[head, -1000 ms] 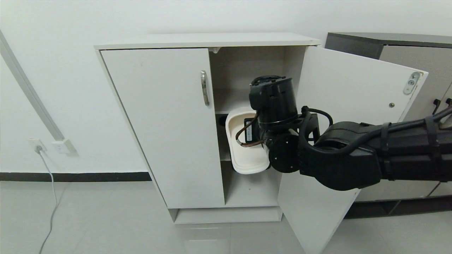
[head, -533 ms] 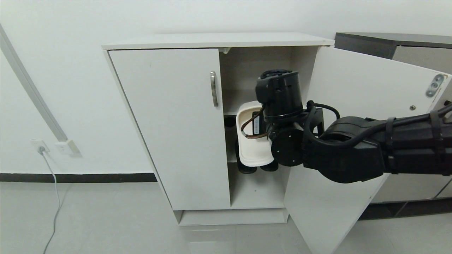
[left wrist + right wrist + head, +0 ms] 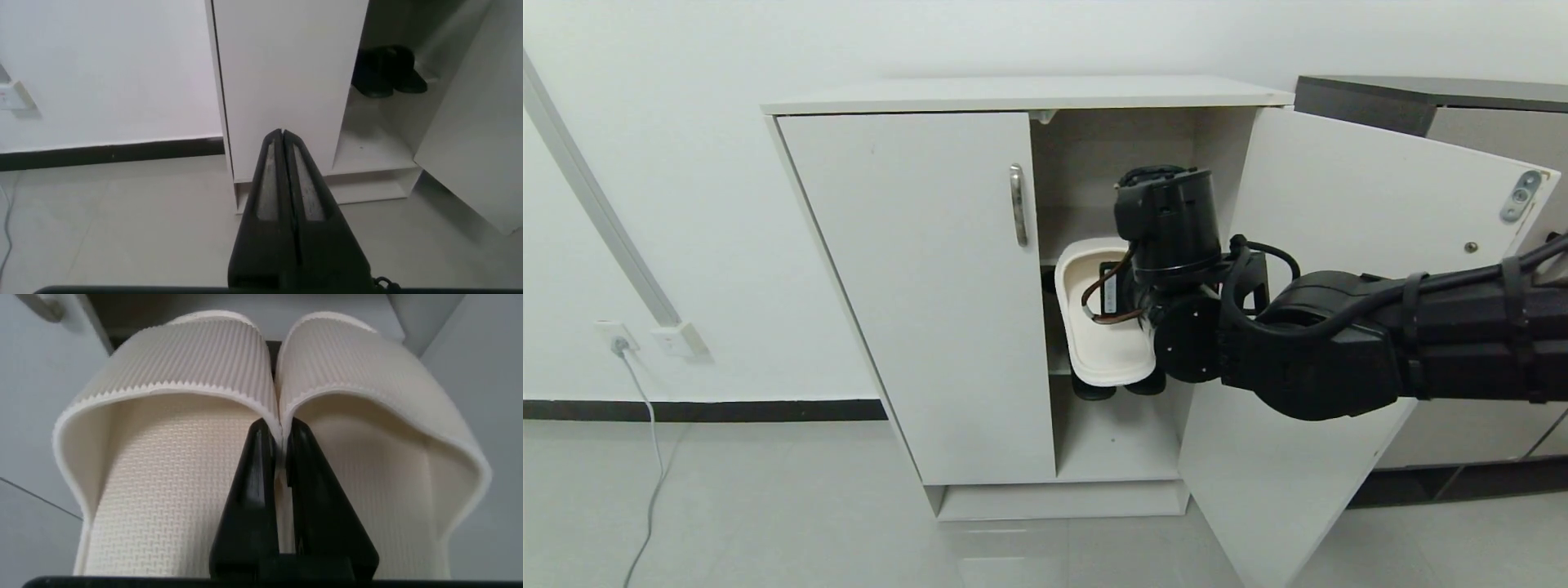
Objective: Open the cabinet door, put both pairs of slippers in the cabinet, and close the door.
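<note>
The left gripper (image 3: pixel 282 137) hangs low over the tiled floor (image 3: pixel 122 220) in front of the cabinet; its two fingers are pressed together and nothing is between them.

The right gripper (image 3: pixel 276 431) is clamped on the pair of cream slippers (image 3: pixel 270 400). One finger is inside each slipper, and the two inner side walls, which touch each other, are squeezed between the fingers.

In the head view the right arm (image 3: pixel 1339 351) comes in from the right and crosses in front of the open right door (image 3: pixel 1339 204). Its wrist is in the door opening. The cream slippers (image 3: pixel 1098 343) are held side by side there, just beside the edge of the closed left door (image 3: pixel 915 286), in front of the middle part of the cabinet (image 3: pixel 1021 90). If they touch a shelf, I cannot tell.

Just under them the heels of a pair of black slippers (image 3: pixel 1115 385) show; this pair lies on a shelf inside the cabinet, above the bottom compartment (image 3: pixel 1115 441). The left wrist view shows the black slippers (image 3: pixel 388 69) side by side on that shelf.

The left door has a metal handle (image 3: pixel 1016 204) near its inner edge. The right door stands wide open, toward a grey cabinet (image 3: pixel 1462 106) beside it. Far to the left, on the white wall, there is a socket (image 3: pixel 613 336) with a cable (image 3: pixel 645 457) that goes down to the floor.
</note>
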